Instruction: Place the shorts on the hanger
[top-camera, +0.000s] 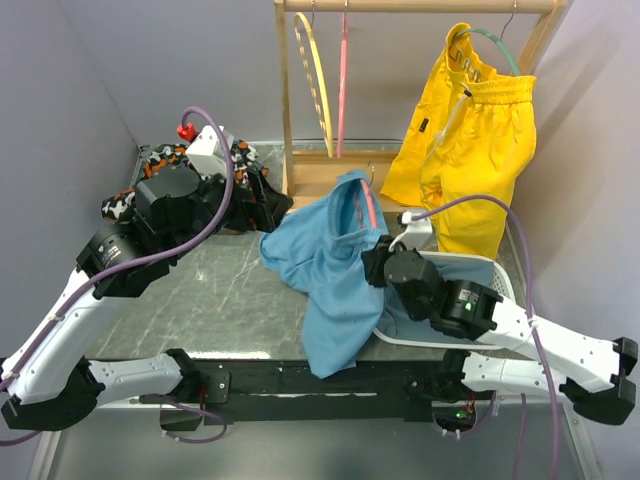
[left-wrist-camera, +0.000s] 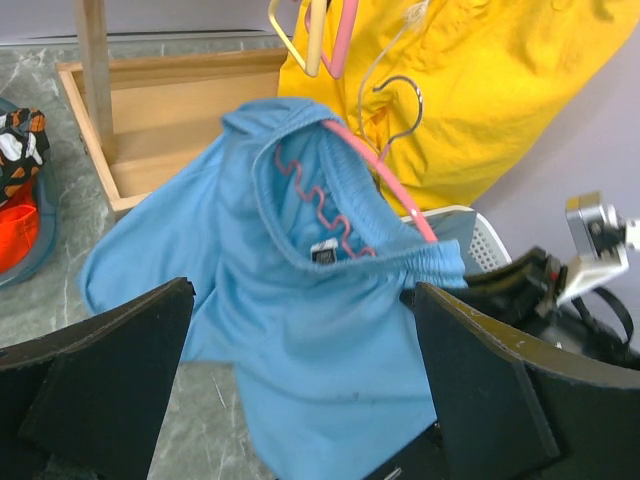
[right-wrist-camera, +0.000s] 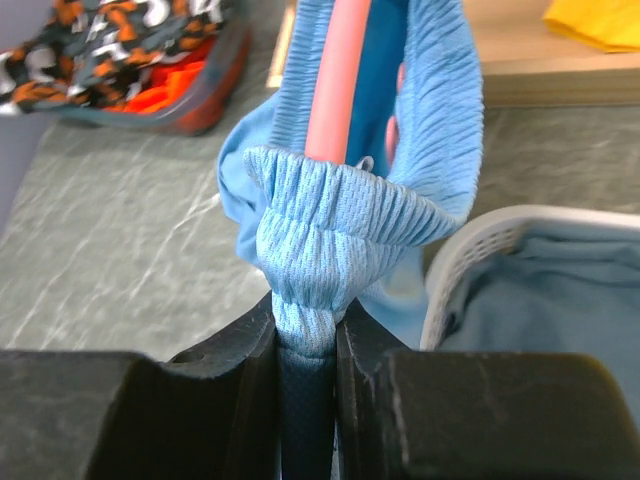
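Over the surface (top-camera: 200, 295), my right gripper (right-wrist-camera: 305, 335) pinched the shorts (top-camera: 325, 265) tight onto the hanger (right-wrist-camera: 335, 80). My left gripper (left-wrist-camera: 300, 350) was open, empty. I thought it should grab the hook (left-wrist-camera: 402, 95) next.

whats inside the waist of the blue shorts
The pink hanger runs through the shorts' waist opening, beside a small dark label. The hanger's rest is covered by fabric.

Open tabletop (top-camera: 205, 292) lies near-left. Shorts (top-camera: 328, 268) drape the middle; wooden rack (top-camera: 322, 180) blocks the far edge, white basket (top-camera: 503, 275) the near-right corner.
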